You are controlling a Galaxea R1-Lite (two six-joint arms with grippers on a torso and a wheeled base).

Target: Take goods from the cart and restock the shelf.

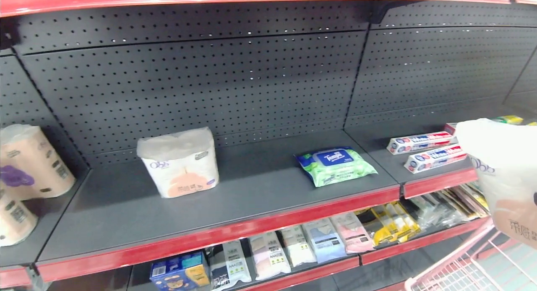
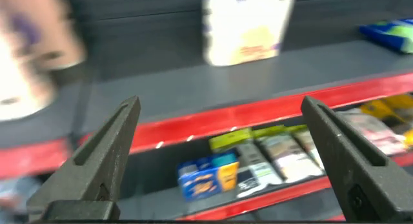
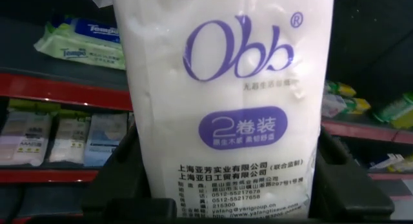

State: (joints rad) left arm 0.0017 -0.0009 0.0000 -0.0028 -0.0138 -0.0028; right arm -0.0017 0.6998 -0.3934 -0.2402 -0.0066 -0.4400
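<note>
A white two-roll toilet paper pack (image 1: 505,173) hangs at the right edge of the head view, above the pink cart (image 1: 457,268). My right gripper (image 3: 229,179) is shut on this pack (image 3: 226,101), one finger on each side of its lower part. A matching white pack (image 1: 178,161) stands upright on the grey shelf board (image 1: 260,186), left of centre. My left gripper (image 2: 219,106) is open with nothing between its fingers and faces the shelf's red front edge (image 2: 258,111), with the standing pack (image 2: 248,27) beyond it.
A green and blue wet-wipes pack (image 1: 334,165) lies on the shelf right of centre. Toothpaste boxes (image 1: 423,143) lie on the neighbouring board to the right. Beige paper rolls (image 1: 29,161) stand at far left. Flat packets (image 1: 319,240) fill the lower shelf.
</note>
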